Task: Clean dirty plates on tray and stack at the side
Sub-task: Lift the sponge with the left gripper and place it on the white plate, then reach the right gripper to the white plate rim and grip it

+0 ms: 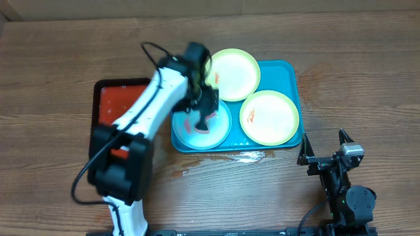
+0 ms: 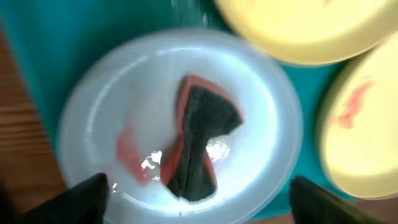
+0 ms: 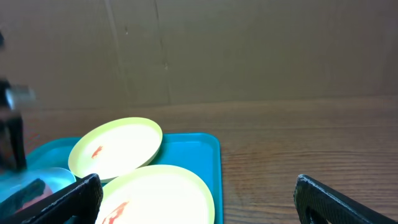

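- Across the middle of the table [image 1: 367, 59]: the tray [image 1: 289, 72], carrying all three plates, none stacked at the side yet.
- At the tray's near-left corner: the blue plate [image 2: 155, 74], glistening and smeared orange-red. Beside it and behind it, two yellow plates [image 1: 270, 117] [image 1: 235, 72], each smeared.
- Directly above the blue plate: the left gripper [image 2: 199, 198], fingers [image 2: 87, 199] spread wide, holding nothing.
- Just off to the tray's right: the right gripper [image 3: 198, 186], likewise spread and empty, clearly the farther of the two from this plate.
- Straight below the left gripper, between its fingers: the sponge [image 2: 199, 143], flat on the blue plate, long axis crosswise to the line joining the fingers. Probably needs only a plain descent and a pinch across the narrow waist, no wrist turn.
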`<state>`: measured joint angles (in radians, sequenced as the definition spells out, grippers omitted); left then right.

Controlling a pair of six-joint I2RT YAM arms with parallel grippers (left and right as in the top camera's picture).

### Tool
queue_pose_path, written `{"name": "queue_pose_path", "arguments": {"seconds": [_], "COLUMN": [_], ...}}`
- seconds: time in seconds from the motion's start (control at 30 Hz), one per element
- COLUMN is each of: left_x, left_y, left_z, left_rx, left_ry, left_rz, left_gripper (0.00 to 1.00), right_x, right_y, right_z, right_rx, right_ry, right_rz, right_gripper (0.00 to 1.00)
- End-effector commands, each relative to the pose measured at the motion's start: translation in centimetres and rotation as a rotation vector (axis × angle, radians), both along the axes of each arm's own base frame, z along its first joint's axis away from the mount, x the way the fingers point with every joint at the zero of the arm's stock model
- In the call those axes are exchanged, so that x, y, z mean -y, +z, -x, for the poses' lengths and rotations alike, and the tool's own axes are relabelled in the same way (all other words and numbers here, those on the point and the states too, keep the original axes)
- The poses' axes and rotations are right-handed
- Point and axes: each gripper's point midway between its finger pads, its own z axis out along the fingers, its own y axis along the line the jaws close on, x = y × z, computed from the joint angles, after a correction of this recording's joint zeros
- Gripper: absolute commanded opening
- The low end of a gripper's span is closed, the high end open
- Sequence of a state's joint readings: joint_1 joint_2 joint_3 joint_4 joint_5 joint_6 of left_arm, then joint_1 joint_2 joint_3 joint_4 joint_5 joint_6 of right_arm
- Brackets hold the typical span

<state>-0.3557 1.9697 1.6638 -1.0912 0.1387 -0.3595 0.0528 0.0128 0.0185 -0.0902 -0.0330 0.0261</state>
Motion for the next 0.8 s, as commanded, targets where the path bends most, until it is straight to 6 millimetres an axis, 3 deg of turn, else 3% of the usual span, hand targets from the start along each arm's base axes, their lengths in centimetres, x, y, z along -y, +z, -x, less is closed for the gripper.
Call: {"name": "queue_pose_path", "arguments": {"seconds": [0.0, 0.1, 0.2, 0.3, 0.47, 0.53, 0.6, 0.7, 0.77], "left_x": [-2.2, -7.1, -11.7, -14.2, -14.9, -15.0, -15.0, -14.4, -14.4], "left_y": [7.6, 9.2, 9.0, 8.1, 6.5, 5.9, 5.5, 4.8, 4.6], "left_z": [-2.1, -2.8, -2.3, -1.6, 0.0, 0.2, 0.3, 0.3, 0.3], "left_rx": [0.170, 0.221, 0.181, 0.116, 0.009, -0.003, -0.008, -0.013, -0.013], "left_ry": [0.050, 0.150, 0.246, 0.336, 0.387, 0.386, 0.387, 0.373, 0.371], "left_rz": [0.049, -0.060, -0.124, -0.117, -0.041, -0.045, -0.046, -0.045, -0.046], "left_gripper": [1.00, 1.00, 1.00, 1.00, 1.00, 1.00, 1.00, 1.00, 1.00], "right_x": [0.3, 0.2, 0.2, 0.3, 0.1, -1.6, -4.6, -7.3, -7.9], "right_y": [-0.2, -0.2, -0.2, -0.2, 0.2, 1.7, 2.7, 5.8, 9.5], "right_z": [0.0, 0.0, 0.0, 0.0, 0.0, 0.3, 1.2, 3.2, 4.9], "right_rx": [0.004, 0.004, 0.004, 0.004, 0.019, 0.071, 0.080, 0.165, 0.290], "right_ry": [-0.013, -0.013, -0.013, -0.013, -0.005, 0.096, 0.284, 0.485, 0.566], "right_rz": [0.000, 0.000, 0.000, 0.000, -0.005, -0.065, -0.171, -0.249, -0.326], "right_gripper": [1.00, 1.00, 1.00, 1.00, 1.00, 1.00, 1.00, 1.00, 1.00]}}
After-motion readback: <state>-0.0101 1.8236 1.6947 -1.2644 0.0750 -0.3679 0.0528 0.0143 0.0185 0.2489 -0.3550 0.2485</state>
